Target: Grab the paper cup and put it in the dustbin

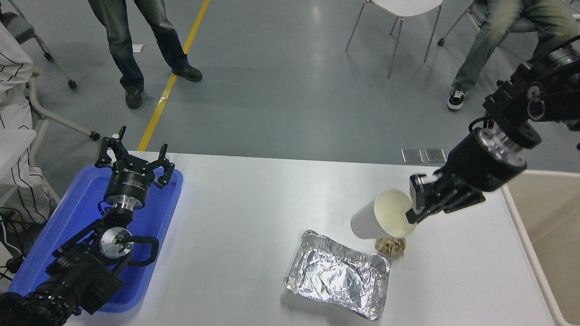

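The cream-white paper cup (pixel 384 214) hangs tilted in the air above the table's right half, its pale mouth turned toward the camera. My right gripper (pixel 413 202) is shut on the cup's rim, the arm reaching in from the upper right. The beige dustbin (pixel 541 226) stands off the table's right edge, only its left rim and inner wall showing. The cup is left of that rim, over the table. My left gripper (pixel 134 159) is parked open above the blue tray at the lower left.
A crinkled foil tray (pixel 337 279) lies on the table below the cup, with a crumpled brown paper ball (pixel 391 246) at its far right corner. A blue plastic tray (pixel 77 213) sits at the left. People's legs and chairs are beyond the far edge.
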